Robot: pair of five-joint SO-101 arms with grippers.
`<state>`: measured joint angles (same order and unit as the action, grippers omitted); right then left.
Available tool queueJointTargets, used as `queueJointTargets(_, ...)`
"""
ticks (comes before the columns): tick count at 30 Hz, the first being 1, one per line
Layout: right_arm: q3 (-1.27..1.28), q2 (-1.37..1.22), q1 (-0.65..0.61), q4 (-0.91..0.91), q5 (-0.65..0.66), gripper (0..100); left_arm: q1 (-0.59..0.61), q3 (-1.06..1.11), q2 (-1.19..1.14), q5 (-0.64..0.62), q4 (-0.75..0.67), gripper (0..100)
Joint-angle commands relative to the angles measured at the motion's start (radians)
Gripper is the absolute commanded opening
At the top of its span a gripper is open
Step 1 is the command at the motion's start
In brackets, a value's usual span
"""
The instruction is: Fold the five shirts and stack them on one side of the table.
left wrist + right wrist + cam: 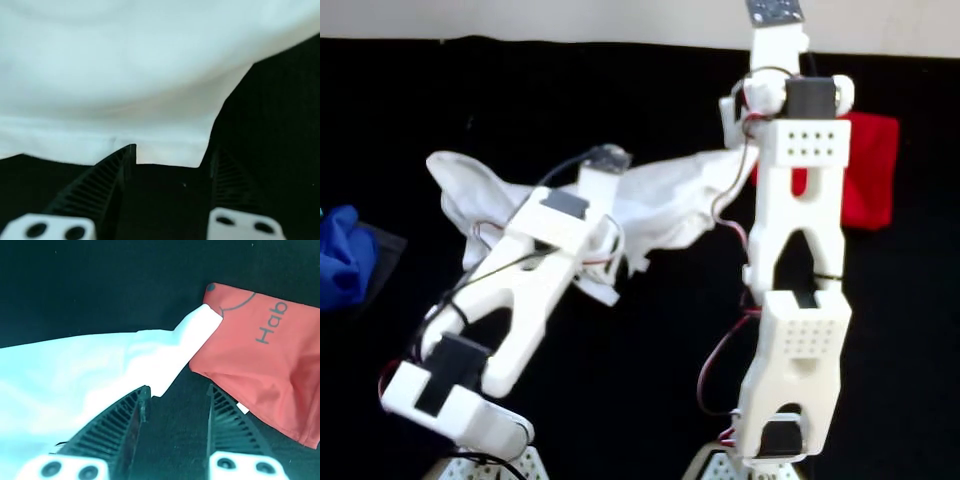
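Crumpled white cloth shirt [660, 205] sits mid-tabletop [650, 380]; folded red cloth shirt [868, 170] right, touching its sleeve; bunched blue cloth shirt [342, 255] far left.

Rumpled white shirt [660, 205] centre, touching folded red shirt [870, 170]; blue shirt [342, 255] left.

Left of rumpled white cloth shirt [665, 205]: crumpled blue cloth [342, 255], cut off by the edge. Right of it: folded red fabric shirt [873, 185], partly hidden behind white plastic arm [800, 250].
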<state>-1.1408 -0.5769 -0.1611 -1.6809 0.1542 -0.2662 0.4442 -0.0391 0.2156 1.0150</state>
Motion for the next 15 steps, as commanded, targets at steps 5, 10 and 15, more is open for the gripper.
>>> queueJointTargets(5,-0.036,0.01,-0.005,-0.008,-0.006,18.0,-0.024,-0.001,-0.113,-0.04,-0.123,24)
queueJointTargets(10,-0.033,0.01,-0.005,-0.01,-0.006,18.0,0.031,-0.068,-0.185,-0.038,-0.126,23)
queueJointTargets(15,0.002,0.007,-0.005,-0.015,-0.006,17.7,0.125,-0.206,-0.188,-0.038,0.034,0)
